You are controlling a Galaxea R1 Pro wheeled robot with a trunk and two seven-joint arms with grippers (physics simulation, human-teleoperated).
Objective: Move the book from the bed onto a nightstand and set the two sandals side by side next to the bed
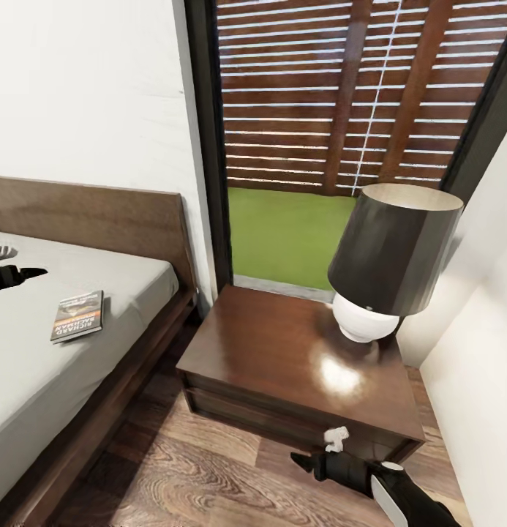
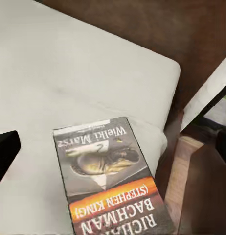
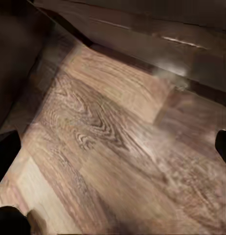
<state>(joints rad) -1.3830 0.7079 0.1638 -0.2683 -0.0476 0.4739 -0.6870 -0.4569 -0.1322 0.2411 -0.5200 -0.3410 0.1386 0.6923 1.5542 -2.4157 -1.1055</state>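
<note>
The book (image 1: 77, 316) lies flat on the bed's grey mattress (image 1: 34, 380), close to the side that faces the nightstand (image 1: 282, 351). In the left wrist view the book (image 2: 110, 181) sits just ahead, with its orange-red band nearest. My left gripper (image 1: 34, 274) hovers over the mattress to the left of the book; it (image 2: 113, 149) is open and holds nothing. Low over the wooden floor in front of the nightstand, my right gripper (image 1: 301, 461) is open and empty too; its fingertips (image 3: 5, 156) stand wide apart. The sandals are out of view.
A lamp (image 1: 392, 249) with a black shade and white base takes the nightstand's back right corner. A tall window with wooden slats (image 1: 341, 95) is behind. A white wall (image 1: 472, 351) closes in on the right. The dark headboard (image 1: 92, 216) backs the bed.
</note>
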